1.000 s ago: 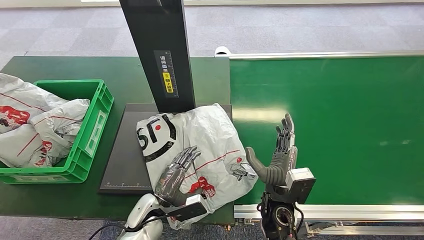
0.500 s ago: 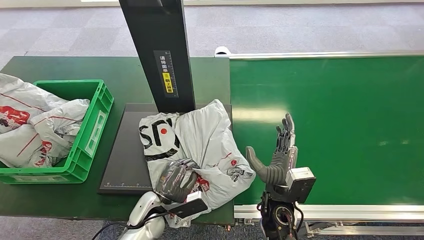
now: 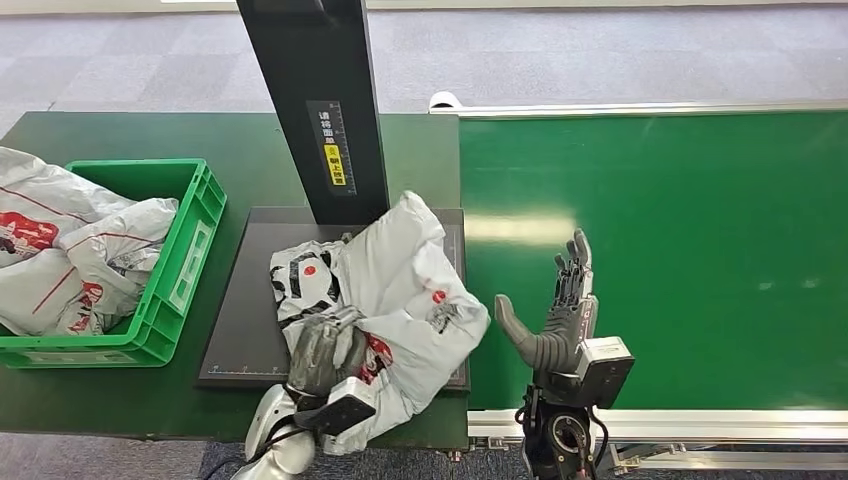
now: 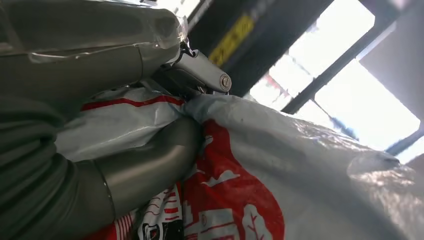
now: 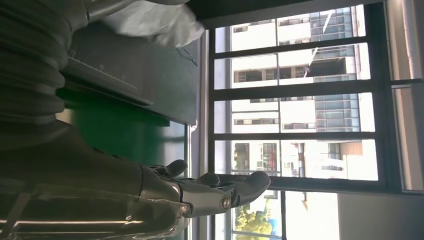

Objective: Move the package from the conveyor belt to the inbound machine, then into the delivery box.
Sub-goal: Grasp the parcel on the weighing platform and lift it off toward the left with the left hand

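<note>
- Head view: the grey courier package [image 3: 385, 300] lies crumpled on the dark scanning plate [image 3: 245, 320] of the inbound machine, at lower centre of the frame, just below the machine's black upright column [image 3: 320, 110]. The robot's left hand [image 3: 325, 352] has its fingers curled into the bag's near edge, bunching the plastic, so it holds the package. The right hand [image 3: 560, 315] stands at the lower right over the edge of the green conveyor belt [image 3: 680, 250], fingers spread and upright, holding nothing.
- Head view, upper left to mid left: the green delivery box [image 3: 185, 265] sits just beside the plate, and other grey parcels [image 3: 70, 250] already lie in it.
- Left wrist view: the thumb [image 4: 145, 165] and a finger [image 4: 200, 70] pinch a fold of the package [image 4: 300, 165], whose red print fills the lower centre of the frame.
- Right wrist view: the right hand [image 5: 200, 192] shows at the lower centre with fingers extended and nothing between them; a corner of the package [image 5: 150, 20] is at the upper left.
- Judgement: the belt-to-machine step looks done, and the step in hand is the pick-up for the transfer to the box. The next move calls for lifting the limp bag clear of the plate and carrying it leftward over the box wall, with a grip firm enough that the slick plastic does not slip.
</note>
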